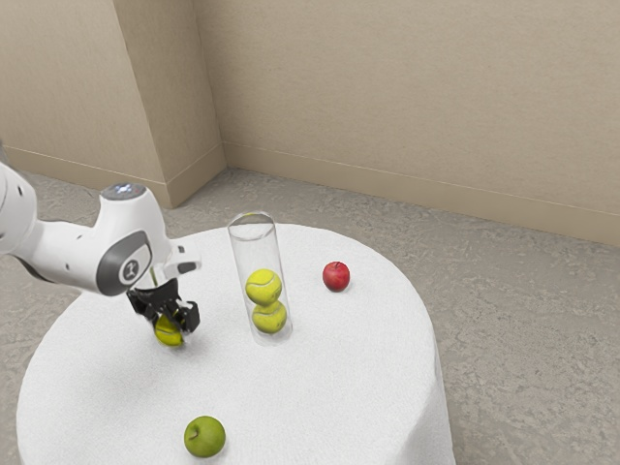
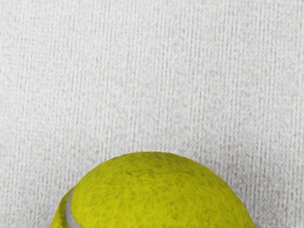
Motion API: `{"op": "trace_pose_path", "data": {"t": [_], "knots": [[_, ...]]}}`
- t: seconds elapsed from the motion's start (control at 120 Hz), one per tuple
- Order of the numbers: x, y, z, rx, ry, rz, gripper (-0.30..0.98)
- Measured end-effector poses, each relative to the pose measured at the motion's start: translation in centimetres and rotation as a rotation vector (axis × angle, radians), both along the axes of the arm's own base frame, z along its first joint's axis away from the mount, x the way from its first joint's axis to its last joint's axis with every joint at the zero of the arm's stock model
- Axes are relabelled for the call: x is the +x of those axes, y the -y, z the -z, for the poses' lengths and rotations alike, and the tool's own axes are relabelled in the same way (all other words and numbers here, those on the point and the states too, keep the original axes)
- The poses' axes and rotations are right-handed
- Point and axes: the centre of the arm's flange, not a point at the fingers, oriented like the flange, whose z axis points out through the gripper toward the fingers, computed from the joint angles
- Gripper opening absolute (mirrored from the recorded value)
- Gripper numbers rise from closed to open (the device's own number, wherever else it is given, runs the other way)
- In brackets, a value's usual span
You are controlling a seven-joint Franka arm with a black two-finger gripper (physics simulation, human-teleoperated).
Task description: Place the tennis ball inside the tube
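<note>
- Down by the tablecloth [image 1: 320, 387], the loose tennis ball [image 1: 169, 332] sits right at the gripper [image 1: 178, 319], outside the tube [image 1: 257, 249].
- Looks like the grasp step to me, but can't tell if it's actually got the ball.
- Next up, I'd say: make sure of the grip, lift above the tube's open rim, then center over it. Two balls [image 1: 265, 301] are already in there.
- Decent open cloth between ball and tube; green apple [image 1: 204, 437] and red apple [image 1: 336, 276] seem clear of that path.

A round emblem [image 1: 131, 270] resembling a "1" stands on the dark cap [image 1: 110, 265] of the white arm [image 1: 64, 252].
</note>
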Motion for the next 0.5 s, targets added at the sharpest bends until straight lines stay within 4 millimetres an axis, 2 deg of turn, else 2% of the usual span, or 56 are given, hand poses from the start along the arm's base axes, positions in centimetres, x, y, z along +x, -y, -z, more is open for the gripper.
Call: {"op": "trace_pose_path", "data": {"t": [0.083, 0.133, 0.317, 0.4, 0.5], "knots": [[-0.1, 0.1, -1.8, -0.002, 0.026, 0.000, 0.44], [-0.4, 0.2, -3.7, -0.005, 0.054, 0.001, 0.44], [-1.3, 0.7, -13.9, -0.013, 0.175, 0.009, 0.43], [-0.2, 1.5, -18.1, -0.009, 0.202, 0.026, 0.42], [1.5, 3.4, -23.3, -0.004, 0.215, 0.055, 0.40]]}}
